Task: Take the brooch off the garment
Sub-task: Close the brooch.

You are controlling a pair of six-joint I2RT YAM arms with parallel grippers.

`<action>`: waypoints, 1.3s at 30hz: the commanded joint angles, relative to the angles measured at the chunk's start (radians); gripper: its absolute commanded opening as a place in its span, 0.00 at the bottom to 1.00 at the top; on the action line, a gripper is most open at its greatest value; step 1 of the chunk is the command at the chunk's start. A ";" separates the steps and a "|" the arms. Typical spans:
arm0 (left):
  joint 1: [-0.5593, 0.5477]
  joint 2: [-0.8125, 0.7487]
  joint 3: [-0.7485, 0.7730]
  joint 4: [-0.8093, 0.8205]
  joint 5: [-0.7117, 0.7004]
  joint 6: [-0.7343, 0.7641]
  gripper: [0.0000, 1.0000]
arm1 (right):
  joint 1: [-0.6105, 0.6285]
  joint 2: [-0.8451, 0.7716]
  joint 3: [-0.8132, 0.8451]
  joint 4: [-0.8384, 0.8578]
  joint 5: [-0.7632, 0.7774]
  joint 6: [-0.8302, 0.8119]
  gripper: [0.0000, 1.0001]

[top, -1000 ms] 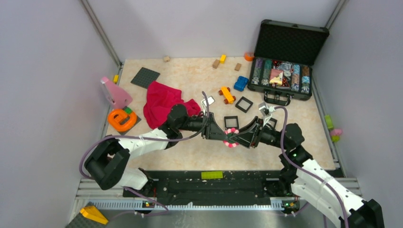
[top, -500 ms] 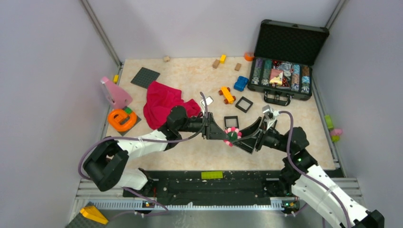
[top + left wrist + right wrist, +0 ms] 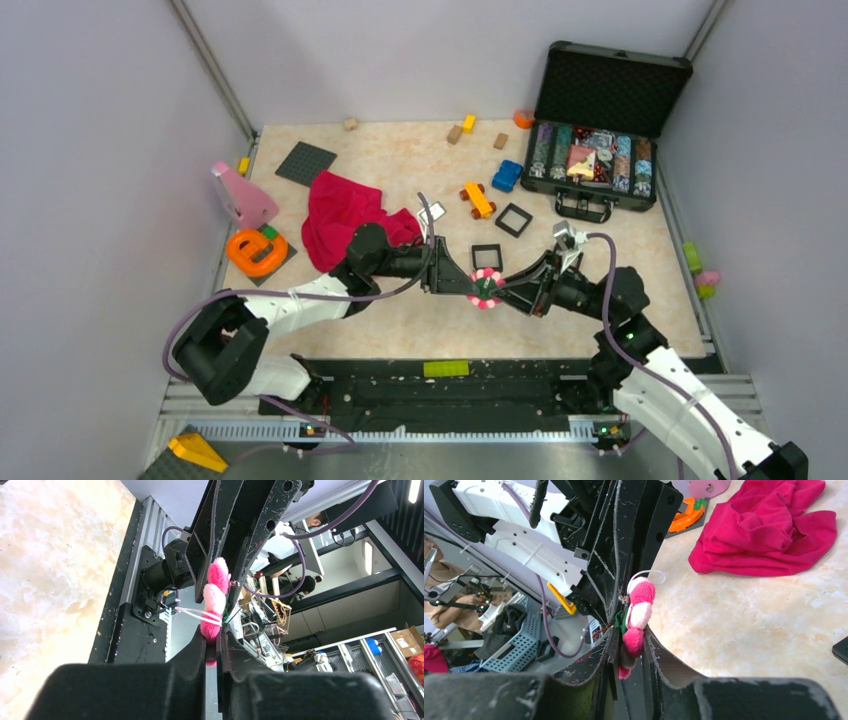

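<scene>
The brooch (image 3: 486, 288), a round pink-and-white flower disc with a dark centre, hangs above the table between both grippers. My left gripper (image 3: 473, 286) is shut on its left edge and my right gripper (image 3: 500, 290) is shut on its right edge. In the left wrist view the brooch (image 3: 215, 600) stands edge-on between my pads, a white loop on it. In the right wrist view the brooch (image 3: 638, 615) is pinched the same way. The garment (image 3: 350, 215), a crumpled magenta cloth, lies apart on the table at the left; it also shows in the right wrist view (image 3: 769, 527).
An orange ring toy (image 3: 256, 251) and a pink block (image 3: 242, 195) sit at the left edge. Black square frames (image 3: 487, 257), toy cars (image 3: 478, 200) and small blocks lie mid-table. An open black case (image 3: 600, 130) stands at the back right.
The right gripper dipped and swung back while still on the brooch; the brooch still faces up and sits about as high as before between the two grippers.
</scene>
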 commanded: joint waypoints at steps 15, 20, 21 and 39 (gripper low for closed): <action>0.005 -0.014 0.007 0.046 -0.037 0.003 0.35 | 0.002 0.060 0.020 0.049 -0.043 0.058 0.07; 0.005 -0.025 -0.004 0.039 -0.038 0.009 0.36 | -0.004 0.098 0.027 0.056 -0.024 0.110 0.00; 0.005 -0.029 -0.006 0.037 -0.036 0.011 0.36 | -0.009 0.103 0.027 0.055 -0.025 0.115 0.00; 0.005 -0.030 0.001 -0.051 0.019 0.066 0.30 | -0.076 0.161 0.008 0.116 -0.075 0.179 0.00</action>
